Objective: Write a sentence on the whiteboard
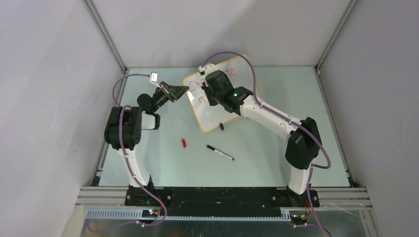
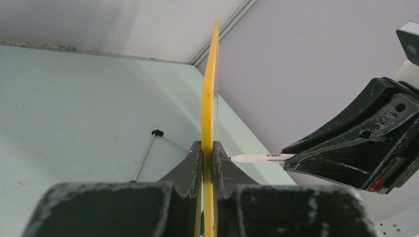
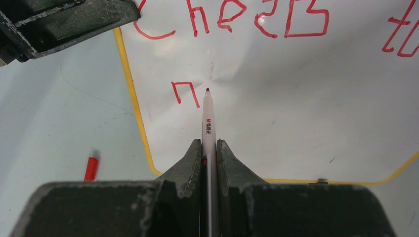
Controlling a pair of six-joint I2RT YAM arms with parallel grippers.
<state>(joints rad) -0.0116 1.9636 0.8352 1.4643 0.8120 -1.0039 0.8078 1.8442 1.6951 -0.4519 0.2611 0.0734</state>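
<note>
Right gripper (image 3: 210, 148) pinches a red marker (image 3: 207, 116), tip at whiteboard (image 3: 296, 108) just right of a lone "n". Left gripper (image 2: 208, 148) clamps the board's left rim. Whiteboard stands tilted at far centre of table (image 1: 276, 163); sentence (image 3: 232, 19) in red: top row written, second barely begun.

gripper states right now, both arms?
left gripper: shut on the whiteboard rim.
right gripper: shut on the marker, tip at the board.
</note>
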